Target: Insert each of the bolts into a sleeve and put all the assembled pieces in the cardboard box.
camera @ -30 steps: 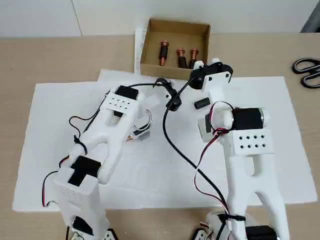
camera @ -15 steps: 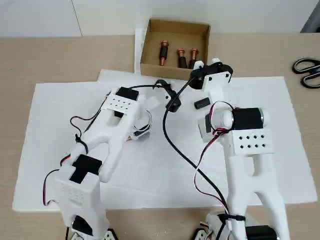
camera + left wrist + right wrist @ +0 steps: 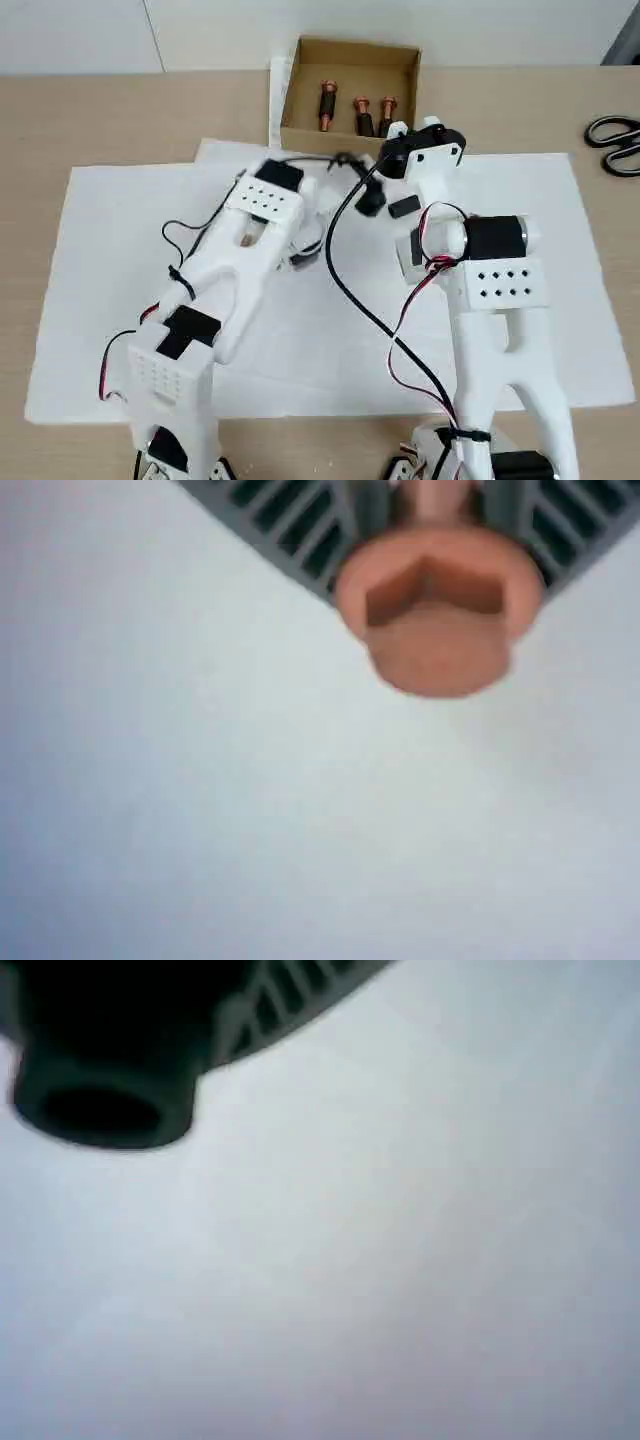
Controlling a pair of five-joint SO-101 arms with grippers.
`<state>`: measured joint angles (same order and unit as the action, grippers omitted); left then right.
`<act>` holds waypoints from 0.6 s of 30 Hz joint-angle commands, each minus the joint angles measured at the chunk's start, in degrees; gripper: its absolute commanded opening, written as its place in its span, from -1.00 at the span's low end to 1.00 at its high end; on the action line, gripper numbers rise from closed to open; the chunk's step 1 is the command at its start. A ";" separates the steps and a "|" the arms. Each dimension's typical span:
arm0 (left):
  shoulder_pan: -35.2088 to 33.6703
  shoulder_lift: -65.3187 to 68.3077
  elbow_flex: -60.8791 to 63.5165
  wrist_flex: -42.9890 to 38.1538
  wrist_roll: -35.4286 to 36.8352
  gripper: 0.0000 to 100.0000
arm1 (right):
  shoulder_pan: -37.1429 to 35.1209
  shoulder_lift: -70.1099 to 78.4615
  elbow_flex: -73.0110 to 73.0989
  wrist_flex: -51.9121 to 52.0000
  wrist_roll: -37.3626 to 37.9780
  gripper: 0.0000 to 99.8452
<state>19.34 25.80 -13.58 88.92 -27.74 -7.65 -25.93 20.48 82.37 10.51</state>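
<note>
Left pincer (image 3: 432,505) moved rightward, clamped on bolt (image 3: 435,630), right pincer (image 3: 130,1020) clamped around sleeve (image 3: 100,1110)

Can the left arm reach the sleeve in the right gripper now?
Probably yes: the left gripper with its bolt sits close beside the sleeve, with nothing standing between them.
</note>
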 commanded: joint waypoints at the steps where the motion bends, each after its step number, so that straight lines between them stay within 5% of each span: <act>1: -0.09 -0.88 -11.21 5.89 2.20 -0.99 | 0.22 -2.42 -0.44 -0.84 -0.09 -0.99; 10: -6.68 -2.02 -29.14 11.52 10.29 -0.99 | 0.66 -2.51 -2.90 0.48 0.00 -0.99; 18: -8.35 -21.01 -24.13 11.52 19.43 -0.99 | 0.31 -13.23 -5.19 2.24 0.26 -0.99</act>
<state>11.25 16.22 -39.08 99.38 -11.12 -7.65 -32.70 18.73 84.40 10.51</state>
